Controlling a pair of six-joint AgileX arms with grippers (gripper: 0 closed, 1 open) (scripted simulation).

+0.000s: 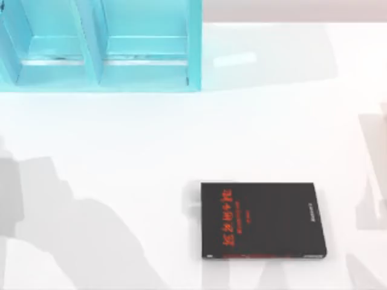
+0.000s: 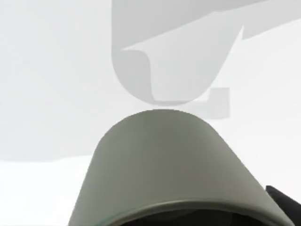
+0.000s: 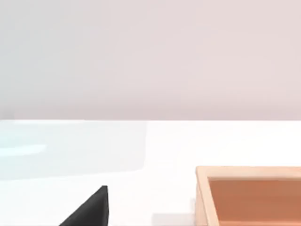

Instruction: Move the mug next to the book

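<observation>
Up close, we saw the mug [image 2: 174,165] right under our left hand's camera; grip: can't tell. Book [image 1: 261,220] lay by counter [image 1: 121,157] front edge, w/ open room leftward.

the book [image 1: 263,220] bears red lettering, too blurred to read.

Bright, even light is washing the white table [image 1: 121,139] nearly featureless. Soft grey shadows are falling across its left and right edges, and one is lying beyond the mug [image 2: 174,165]. Edges are looking slightly blurred.
</observation>
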